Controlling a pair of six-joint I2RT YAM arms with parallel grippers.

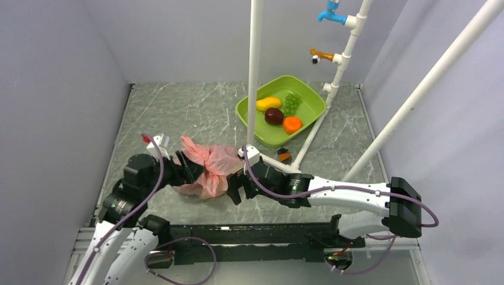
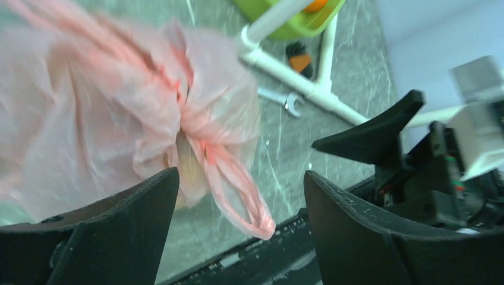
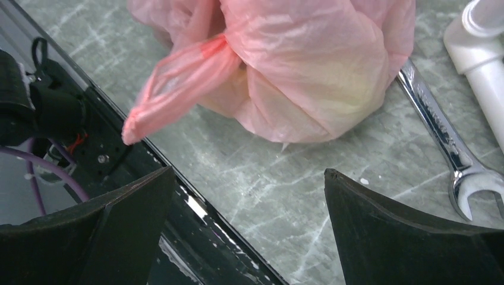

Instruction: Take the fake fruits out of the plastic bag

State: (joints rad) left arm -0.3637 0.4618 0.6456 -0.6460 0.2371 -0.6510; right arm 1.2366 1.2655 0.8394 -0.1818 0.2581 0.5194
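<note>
Left wrist view: my left gripper (image 2: pixel 239 175) stands wide at centre frame, and beyond its fingertips a loop handle of the pink plastic bag (image 2: pixel 101 113) sticks out free. My right gripper (image 3: pixel 248 172) gapes wide, empty.

Overhead view: bright, even, diffuse light; soft, faint shadows on the table (image 1: pixel 178 113); sharp throughout.
Left wrist view: plastic bag (image 2: pixel 89 113) at upper left smeared with blur; right edge of frame soft too.
Right wrist view: crisp; glare along the wrench (image 3: pixel 440 130) at right.
</note>
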